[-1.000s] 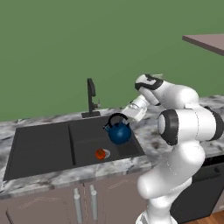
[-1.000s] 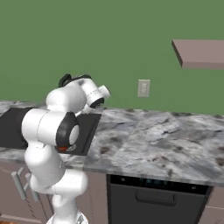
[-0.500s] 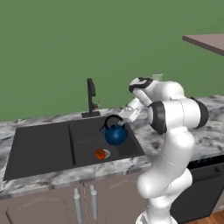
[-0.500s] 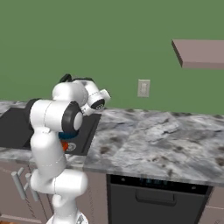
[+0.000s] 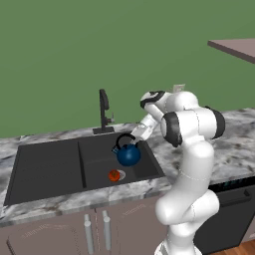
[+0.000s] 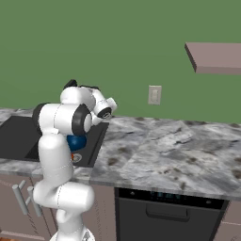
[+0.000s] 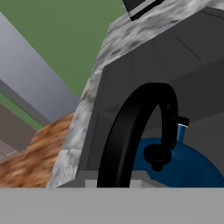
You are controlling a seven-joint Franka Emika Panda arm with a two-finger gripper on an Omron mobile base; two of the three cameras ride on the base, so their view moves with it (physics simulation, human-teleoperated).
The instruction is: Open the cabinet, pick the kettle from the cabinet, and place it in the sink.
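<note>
Kettle over right basin, pre-release.

The sink [image 5: 50, 172] lies below and ahead of the claw, its right basin directly underneath. The kettle [image 5: 129, 155] hangs just under the claw [image 5: 133, 138], body low in that basin, apparently near the floor; contact cannot be judged. The claw is pinched on the kettle's arched black handle [image 7: 131, 131], arch upright. A small orange-red object [image 5: 115, 175] sits beside, below-left. Judgement: lower straight down, then let go.
</note>
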